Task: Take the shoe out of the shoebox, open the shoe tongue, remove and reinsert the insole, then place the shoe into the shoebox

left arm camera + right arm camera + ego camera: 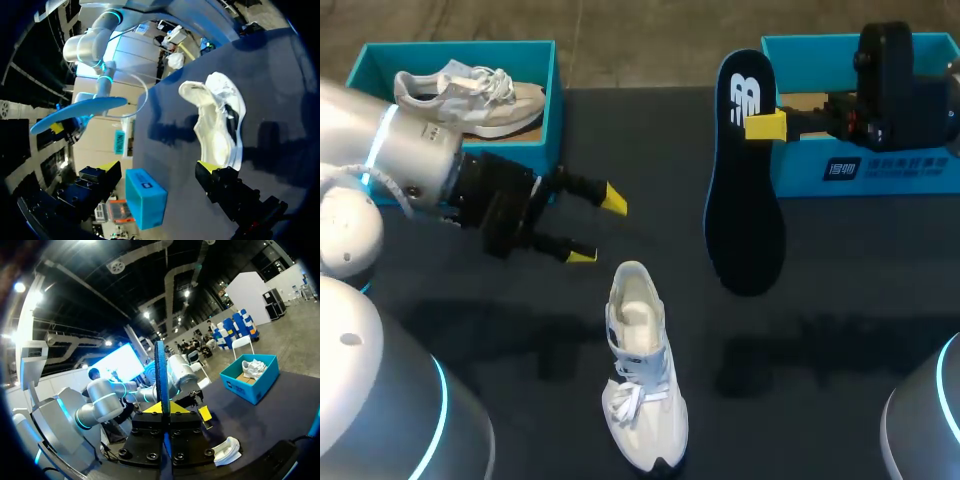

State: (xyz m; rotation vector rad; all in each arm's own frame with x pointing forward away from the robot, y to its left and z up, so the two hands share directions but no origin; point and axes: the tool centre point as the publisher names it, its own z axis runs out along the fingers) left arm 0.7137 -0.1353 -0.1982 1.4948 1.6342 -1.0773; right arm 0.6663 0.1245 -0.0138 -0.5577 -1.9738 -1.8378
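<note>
**Now my right tool (pixel 765 125) is holding the insole (pixel 744 180) up in the air**

My right tool is pinching the dark insole near one end. Both yellow tips are pressing on it, one from each side, so the tool is closed tight on it. The insole is hanging up off the bench (pixel 840 300), just beside the near corner of the right shoebox (pixel 880 165). My right arm is reaching in over that blue box.

My left tool (pixel 598 228) is hovering over the bench with its two yellow tips spread wide apart. It is sitting between the left shoebox (pixel 380 60) and the white shoe (pixel 642 385). It is near the shoe but not touching it.

The white shoe is standing on its sole in the middle of the bench, out of both boxes. Its toe is pointing toward me and its heel is pointing toward the boxes. Its top is gaping open, and the laces are lying loose over the front.

The left shoebox is sitting at the far left corner of the bench. A second shoe (pixel 470 100), pale and grey, is lying inside it.
</note>
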